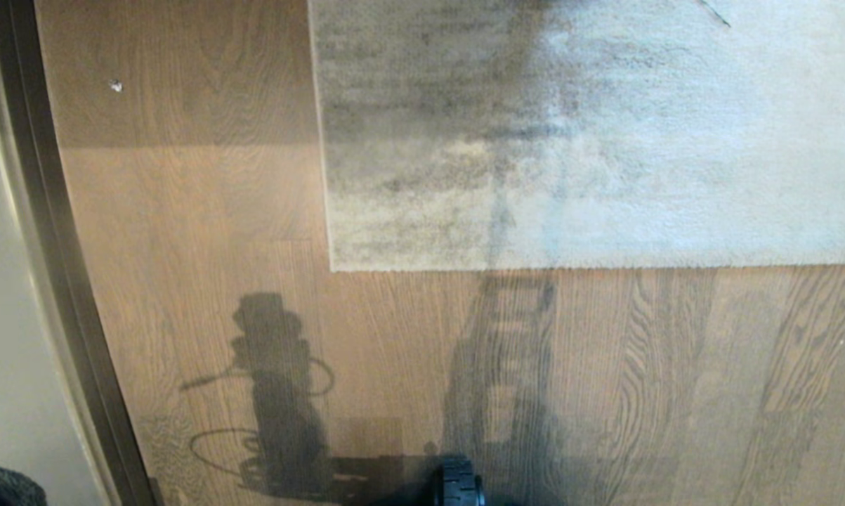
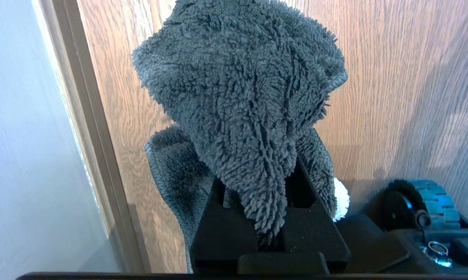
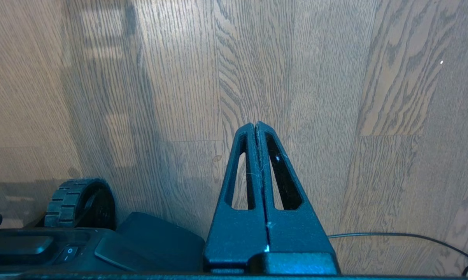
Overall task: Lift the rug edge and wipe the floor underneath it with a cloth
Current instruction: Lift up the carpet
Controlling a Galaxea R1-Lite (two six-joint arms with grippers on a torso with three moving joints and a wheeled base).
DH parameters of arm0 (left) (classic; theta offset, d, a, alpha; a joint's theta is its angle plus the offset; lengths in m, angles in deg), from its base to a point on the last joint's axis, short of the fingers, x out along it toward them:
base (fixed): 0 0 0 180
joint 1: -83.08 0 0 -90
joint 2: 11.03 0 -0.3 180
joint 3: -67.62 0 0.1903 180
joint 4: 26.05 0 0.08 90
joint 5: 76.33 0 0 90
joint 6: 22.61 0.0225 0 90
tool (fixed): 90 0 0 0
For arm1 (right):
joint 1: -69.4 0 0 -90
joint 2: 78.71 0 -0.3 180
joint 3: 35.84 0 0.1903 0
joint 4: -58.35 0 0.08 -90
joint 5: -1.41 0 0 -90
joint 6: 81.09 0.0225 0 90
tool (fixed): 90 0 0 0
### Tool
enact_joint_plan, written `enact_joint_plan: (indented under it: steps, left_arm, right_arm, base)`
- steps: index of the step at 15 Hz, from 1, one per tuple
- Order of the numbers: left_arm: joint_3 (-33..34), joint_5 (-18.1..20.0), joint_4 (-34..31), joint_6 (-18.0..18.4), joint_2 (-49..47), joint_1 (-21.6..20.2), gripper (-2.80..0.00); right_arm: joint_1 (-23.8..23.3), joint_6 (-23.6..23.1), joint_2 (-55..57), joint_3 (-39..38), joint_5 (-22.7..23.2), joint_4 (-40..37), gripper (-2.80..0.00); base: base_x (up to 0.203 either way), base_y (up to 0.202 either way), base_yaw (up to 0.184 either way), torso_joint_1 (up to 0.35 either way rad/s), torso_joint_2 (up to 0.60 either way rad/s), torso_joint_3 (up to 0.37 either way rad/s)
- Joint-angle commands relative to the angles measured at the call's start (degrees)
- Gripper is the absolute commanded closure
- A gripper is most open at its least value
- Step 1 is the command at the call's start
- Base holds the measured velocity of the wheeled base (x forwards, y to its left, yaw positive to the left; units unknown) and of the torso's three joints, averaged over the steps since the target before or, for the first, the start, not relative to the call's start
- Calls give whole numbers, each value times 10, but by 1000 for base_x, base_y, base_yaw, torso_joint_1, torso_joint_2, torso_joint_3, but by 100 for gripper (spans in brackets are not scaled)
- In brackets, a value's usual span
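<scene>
Your left pincer (image 2: pixel 270 217) is clamped on the cloth (image 2: pixel 241 97), which bunches up thick and fuzzy past the fingertips and spills down both sides of them; in the head view only a tuft shows at the lower left corner. It looks light, soft and limp, so expect it to drag and fold rather than push stiffly; the grip is deep in the wad and seems secure. Your right pincer (image 3: pixel 256 126) is pressed fully together with nothing in it, hanging over the floor (image 3: pixel 335 97) near the base wheel (image 3: pixel 76 202).

Ahead of the robot, the rug edge (image 1: pixel 570 267) lies flat on the planks, its corner (image 1: pixel 333 269) to the left. The rug looks low-pile and floppy but broad, so probably heavier than the cloth. Judge the hem near that corner the best hold: thin enough to pinch, with less rug to lift.
</scene>
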Motion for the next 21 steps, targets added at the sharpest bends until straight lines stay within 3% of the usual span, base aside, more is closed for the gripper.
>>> enact_joint_plan:
  steps: [1,21]
  left_arm:
    - [0,0,0,-1,11,0,0]
    - [0,0,0,-1,11,0,0]
  right_arm:
    - [-1,0,0,-1,0,0,0]
    - [0,-2,-1,0,0,-1,0]
  base:
    - [0,0,0,0,0,0]
    - [0,0,0,0,0,0]
